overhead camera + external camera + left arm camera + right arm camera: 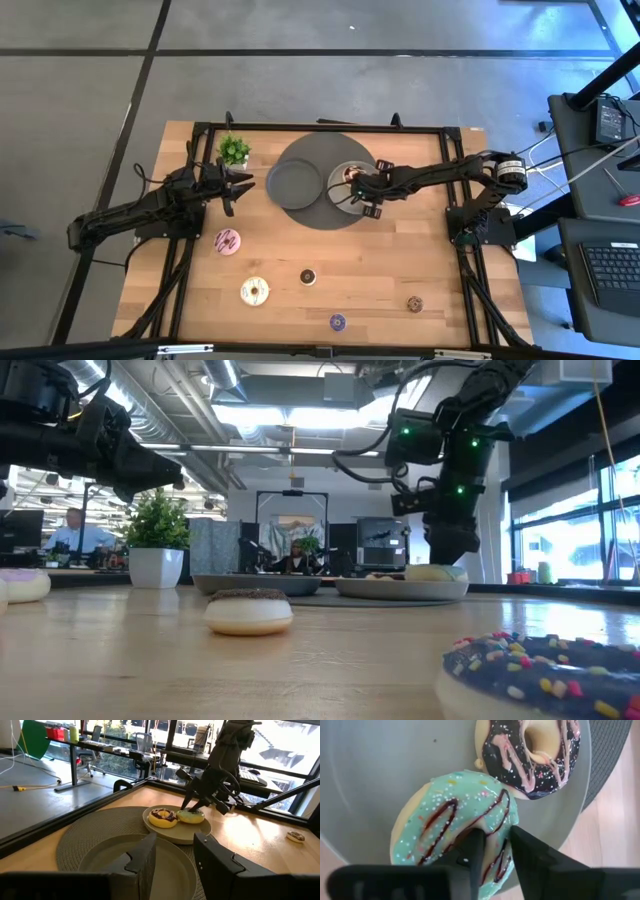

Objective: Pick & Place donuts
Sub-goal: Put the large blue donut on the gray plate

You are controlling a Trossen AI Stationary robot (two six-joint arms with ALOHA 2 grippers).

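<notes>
Two toy donuts share the small grey plate point(380, 775); right end effector point(492, 852) pinches the green-frosted donut point(455, 827) beside the chocolate-frosted donut point(532, 757); left end effector point(175, 862) hovers parted above the table beside an empty grey plate point(172, 870).

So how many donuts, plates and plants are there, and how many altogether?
Donuts: 7 (green and chocolate on one plate, five on the table)
Grey plates: 2
Potted plants: 1
Total: 10
</notes>
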